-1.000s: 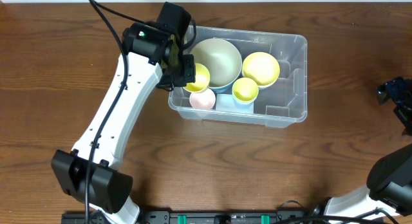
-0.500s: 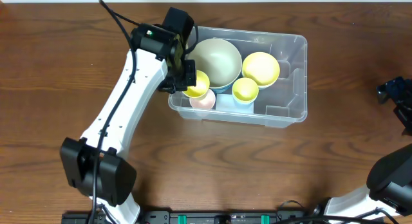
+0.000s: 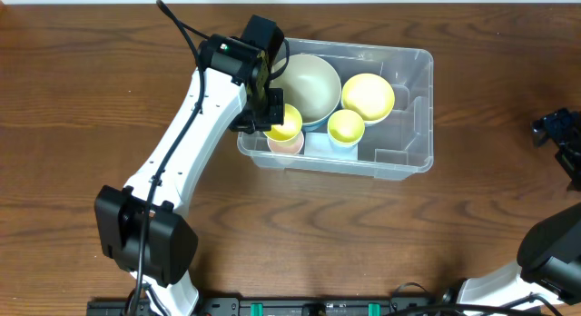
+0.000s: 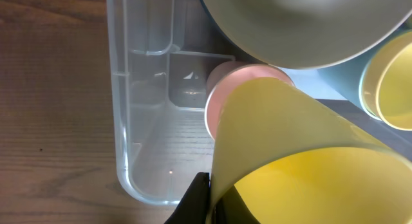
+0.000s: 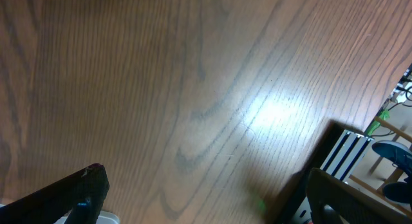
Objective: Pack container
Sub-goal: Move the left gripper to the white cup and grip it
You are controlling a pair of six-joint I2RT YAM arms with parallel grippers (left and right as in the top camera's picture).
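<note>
Overhead: yellow cup (image 3: 284, 123) over container (image 3: 410, 145)

Dark brown wood counter (image 3: 82, 98), grain lines plain across the overhead frame. Finish is smooth, low satin, with one bright glare patch at centre right of the right wrist view. Clear plastic container (image 3: 410, 116): glossy, smooth walls with moulded ribs; wood grain reads through its floor at lower left of the left wrist view. Pale grey-green large bowl (image 3: 307, 84): matt, smooth. Opaque yellow cup (image 4: 290, 147): plastic look, matt, even surface, no sheen. The pink cup (image 4: 244, 79) has the same matt finish. White-shelled left arm (image 3: 186, 148): smooth, semi-gloss; joints black, matt.
</note>
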